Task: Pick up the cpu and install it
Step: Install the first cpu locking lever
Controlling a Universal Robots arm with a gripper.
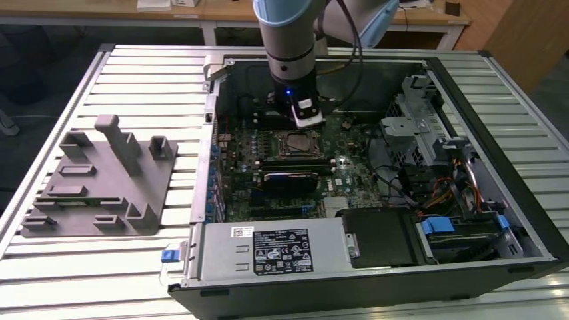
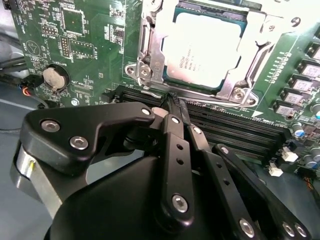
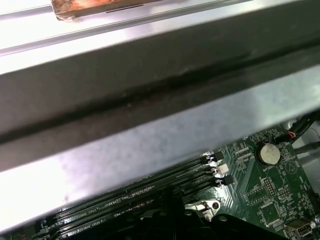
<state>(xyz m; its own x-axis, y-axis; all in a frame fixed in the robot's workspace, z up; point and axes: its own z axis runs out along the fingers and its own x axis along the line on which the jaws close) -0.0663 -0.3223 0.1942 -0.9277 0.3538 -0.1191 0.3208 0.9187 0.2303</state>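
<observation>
The cpu, a flat square chip with a shiny silver top, lies in the metal-framed socket on the green motherboard; in the exterior view it shows as a small square inside the open computer case. My gripper hangs just beside the socket's edge, its black fingers pressed together with nothing between them. Their tips stand at the thin wire lever that runs along the socket. In the exterior view the gripper is just behind the socket, under the arm.
Black memory slots run beneath the gripper, beside the socket. A coin battery sits on the board. The case wall stands close to the wrist. A power supply and drive cage fill the case. A grey pegged fixture plate lies at the exterior view's left.
</observation>
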